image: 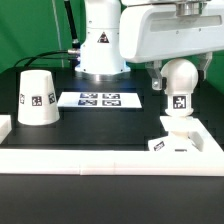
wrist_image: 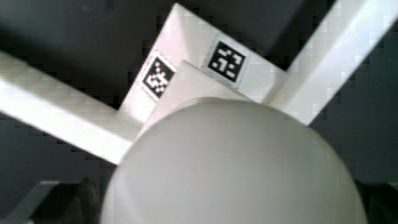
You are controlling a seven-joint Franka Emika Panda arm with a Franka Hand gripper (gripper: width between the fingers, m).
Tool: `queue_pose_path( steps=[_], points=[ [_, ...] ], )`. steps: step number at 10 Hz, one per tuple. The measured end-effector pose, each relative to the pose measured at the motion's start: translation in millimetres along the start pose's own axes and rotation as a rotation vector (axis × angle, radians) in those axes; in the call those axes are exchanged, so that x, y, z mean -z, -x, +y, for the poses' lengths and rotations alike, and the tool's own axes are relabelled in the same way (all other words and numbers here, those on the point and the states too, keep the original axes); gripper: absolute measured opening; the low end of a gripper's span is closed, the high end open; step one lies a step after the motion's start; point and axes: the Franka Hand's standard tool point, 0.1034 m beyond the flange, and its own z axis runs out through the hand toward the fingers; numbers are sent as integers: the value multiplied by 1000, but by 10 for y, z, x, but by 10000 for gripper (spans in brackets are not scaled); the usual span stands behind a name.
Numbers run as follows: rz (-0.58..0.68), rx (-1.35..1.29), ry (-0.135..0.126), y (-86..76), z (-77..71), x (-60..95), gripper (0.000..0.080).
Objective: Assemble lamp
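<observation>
The white round-headed bulb [image: 180,72] stands upright at the exterior view's right, with a tag on its neck. My gripper [image: 180,84] is shut on the bulb's head, one dark finger on each side. The bulb's lower end meets the flat square base [image: 192,143], which lies against the white front wall. I cannot tell whether the bulb is seated in it. In the wrist view the bulb's head [wrist_image: 222,160] fills the foreground over the tagged base [wrist_image: 192,62]. The tapered shade [image: 37,97] stands apart at the exterior view's left.
The marker board [image: 99,99] lies flat mid-table between the shade and the bulb. A raised white wall [image: 90,158] borders the front of the black table. The robot's white body [image: 100,45] stands at the back.
</observation>
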Motion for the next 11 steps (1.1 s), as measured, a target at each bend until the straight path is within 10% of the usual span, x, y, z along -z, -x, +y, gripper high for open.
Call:
queue_pose_path(
  steps=[11],
  points=[
    [-43,-599,-20,-66,20,-15,577]
  ],
)
